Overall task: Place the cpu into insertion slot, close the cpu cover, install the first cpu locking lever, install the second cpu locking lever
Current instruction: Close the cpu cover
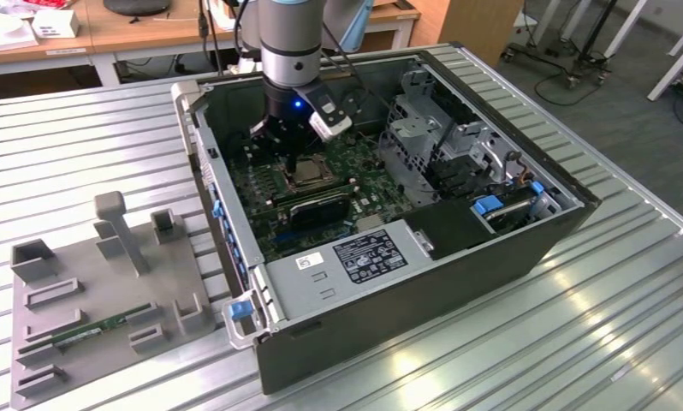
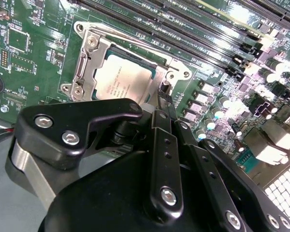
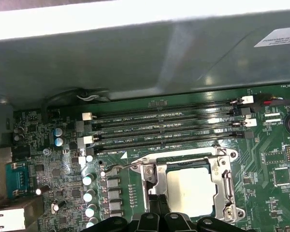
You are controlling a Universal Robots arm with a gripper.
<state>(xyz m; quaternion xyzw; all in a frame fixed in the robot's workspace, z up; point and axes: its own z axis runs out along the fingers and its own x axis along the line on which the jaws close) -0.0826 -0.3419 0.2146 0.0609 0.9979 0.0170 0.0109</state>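
The cpu [image 2: 123, 79] is sitting flat in the insertion slot [image 2: 133, 48], silvery face up, in the middle of the green board. The cpu cover [image 2: 87, 67] is lying down over it and framing its edges, so placing and closing are reading as done. A thin wire lever [image 3: 117, 167] is sticking out from the slot's corner over the board, apparently unlatched, though that is judgement only; a second one I cannot make out. The tool [image 2: 164, 104] is hanging right at the slot's edge, just beside the cover, with its fingertips drawn narrow and nearly together. They are not pinching the wire, but whether they are pressing on it or only near it I cannot tell, since the tool's own body is partly hiding the tips. Step in hand, by my reading: the first locking lever. That work is calling for keeping the tips on the thin wire and bringing it down under its catch without riding onto the cover. The catches themselves are too small to make out. Beyond the slot the long black memory slots [image 3: 169, 128] are running parallel. In the exterior view the arm is reaching down into the open computer case [image 1: 433, 282], which is lying on the slatted tabletop [image 1: 570, 325]. At the exterior view's left a grey fixture tray [image 1: 102, 282] is carrying a green memory stick [image 1: 91, 330].
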